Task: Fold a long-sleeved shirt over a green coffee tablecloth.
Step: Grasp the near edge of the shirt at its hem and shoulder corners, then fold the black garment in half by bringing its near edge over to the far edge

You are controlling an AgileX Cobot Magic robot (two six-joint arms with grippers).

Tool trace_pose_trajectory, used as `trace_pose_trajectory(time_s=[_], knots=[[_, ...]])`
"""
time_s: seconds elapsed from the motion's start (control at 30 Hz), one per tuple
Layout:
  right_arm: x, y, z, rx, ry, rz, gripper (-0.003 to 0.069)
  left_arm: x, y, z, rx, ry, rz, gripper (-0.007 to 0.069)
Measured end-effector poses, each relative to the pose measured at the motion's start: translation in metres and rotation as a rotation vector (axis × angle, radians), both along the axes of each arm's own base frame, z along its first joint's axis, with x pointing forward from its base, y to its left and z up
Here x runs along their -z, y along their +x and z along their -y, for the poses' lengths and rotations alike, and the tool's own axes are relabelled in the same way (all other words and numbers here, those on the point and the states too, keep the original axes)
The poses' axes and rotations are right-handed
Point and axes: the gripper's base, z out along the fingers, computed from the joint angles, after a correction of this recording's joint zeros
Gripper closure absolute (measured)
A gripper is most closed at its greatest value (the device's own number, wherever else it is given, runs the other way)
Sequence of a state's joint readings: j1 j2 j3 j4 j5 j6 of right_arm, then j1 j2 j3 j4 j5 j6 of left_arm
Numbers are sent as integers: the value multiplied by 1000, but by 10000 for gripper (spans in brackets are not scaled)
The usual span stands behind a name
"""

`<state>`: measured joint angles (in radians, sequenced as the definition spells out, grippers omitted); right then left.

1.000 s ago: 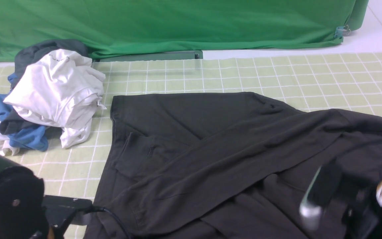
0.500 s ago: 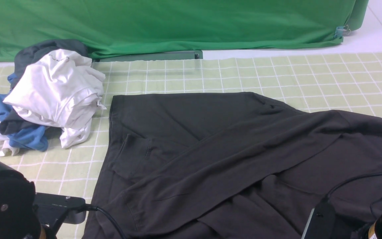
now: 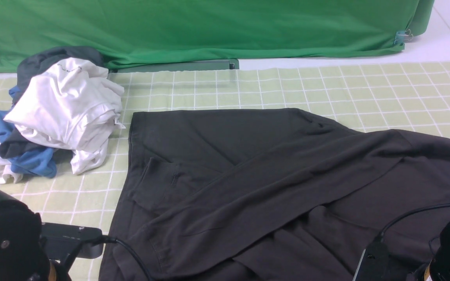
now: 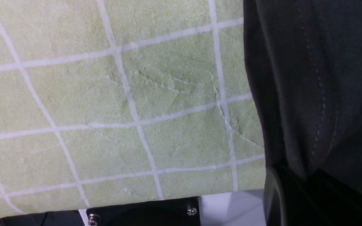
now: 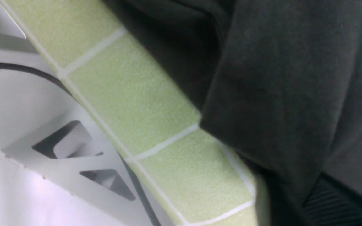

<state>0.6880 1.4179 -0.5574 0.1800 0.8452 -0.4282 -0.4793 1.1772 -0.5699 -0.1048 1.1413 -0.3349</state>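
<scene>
Item on my screens: one black shirt, spread with sleeves crossed on the checked tablecloth covering the surface, right of a clothes pile; left jaws clamped on its near edge, right jaws beside its near corner, state I cannot tell.

Robot lab bench; clipped green backdrop; gridded tablecloth; garment pile.

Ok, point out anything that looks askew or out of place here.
The black shirt lies skewed, a sleeve crossing it diagonally. A crumpled heap of white, blue and grey garments sits far left on the tablecloth.
</scene>
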Motion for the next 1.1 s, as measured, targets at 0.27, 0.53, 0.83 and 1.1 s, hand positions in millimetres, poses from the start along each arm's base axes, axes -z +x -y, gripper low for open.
trace_pose_trajectory(time_s=[0.27, 0.53, 0.83, 1.1], knots=[[-29, 8, 6, -1, -42, 110, 648, -31, 23, 8, -16, -27, 136, 603], [-86, 32, 5, 5, -35, 355, 650, -79, 72, -9, -170, -61, 373, 603], [-114, 100, 8, 74, -19, 436, 650, -90, 148, -20, -252, -129, 446, 603], [-119, 174, 4, 102, -26, 468, 650, -75, 212, -29, -309, -114, 444, 603]])
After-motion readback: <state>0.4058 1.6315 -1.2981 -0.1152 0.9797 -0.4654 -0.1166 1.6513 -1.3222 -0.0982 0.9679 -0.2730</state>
